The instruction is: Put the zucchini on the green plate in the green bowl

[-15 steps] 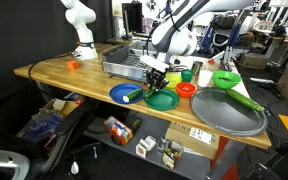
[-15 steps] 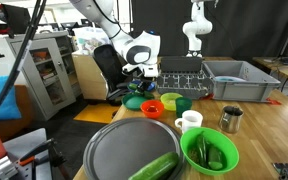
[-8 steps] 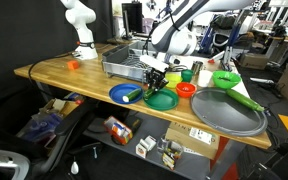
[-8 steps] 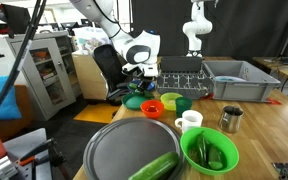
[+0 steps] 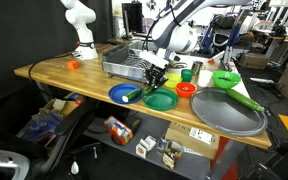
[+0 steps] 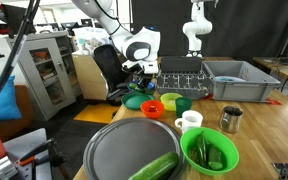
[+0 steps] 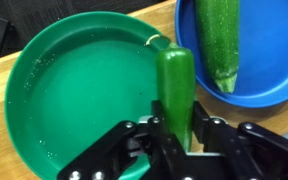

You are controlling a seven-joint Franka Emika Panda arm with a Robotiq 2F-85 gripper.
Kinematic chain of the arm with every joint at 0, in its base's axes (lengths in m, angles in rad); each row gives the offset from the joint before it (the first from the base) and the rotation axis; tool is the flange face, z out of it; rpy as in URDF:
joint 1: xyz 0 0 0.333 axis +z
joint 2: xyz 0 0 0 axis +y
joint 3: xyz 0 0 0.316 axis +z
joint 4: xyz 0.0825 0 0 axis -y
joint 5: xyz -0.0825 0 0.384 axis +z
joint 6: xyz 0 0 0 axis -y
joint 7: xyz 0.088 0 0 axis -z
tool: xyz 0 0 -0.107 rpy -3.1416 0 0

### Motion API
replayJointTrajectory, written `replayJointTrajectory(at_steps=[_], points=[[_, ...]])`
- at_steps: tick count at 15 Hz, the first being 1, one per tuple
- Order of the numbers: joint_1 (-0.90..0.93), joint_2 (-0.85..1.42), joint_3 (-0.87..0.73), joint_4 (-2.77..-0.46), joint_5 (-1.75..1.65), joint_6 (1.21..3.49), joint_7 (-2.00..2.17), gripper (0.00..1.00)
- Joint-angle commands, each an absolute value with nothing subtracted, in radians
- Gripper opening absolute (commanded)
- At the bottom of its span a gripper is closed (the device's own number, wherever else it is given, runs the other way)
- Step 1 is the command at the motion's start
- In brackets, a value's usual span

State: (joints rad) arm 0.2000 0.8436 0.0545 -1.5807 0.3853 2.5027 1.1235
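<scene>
Count: one green plate [image 7: 74,100], one blue plate [image 7: 269,60], one green bowl [image 6: 185,152], one red-orange bowl [image 6: 152,107], one grey tray [image 6: 119,150]. Two green vegetables in the wrist view: the zucchini and another lying on the blue plate.

Gripper [image 7: 179,128]: fingers drawn in narrow, clamped on the zucchini's lower end. Zucchini stands over the green plate by the bench's long open edge; contact with plate not discernible. Green bowl well apart, beside the tray.
</scene>
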Motion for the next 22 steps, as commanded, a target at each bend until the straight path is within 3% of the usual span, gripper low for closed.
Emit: replayJointTrajectory(at_steps=[1, 11, 22], points=[[0.182, 0.777, 0.067, -1.65, 0.397, 2.503, 1.128, 0.08], [0.229, 0.539, 0.027, -1.897, 0.366, 2.468, 1.298, 0.08], [0.159, 0.147, -0.064, -2.404, 0.373, 2.912, 1.622, 0.08]])
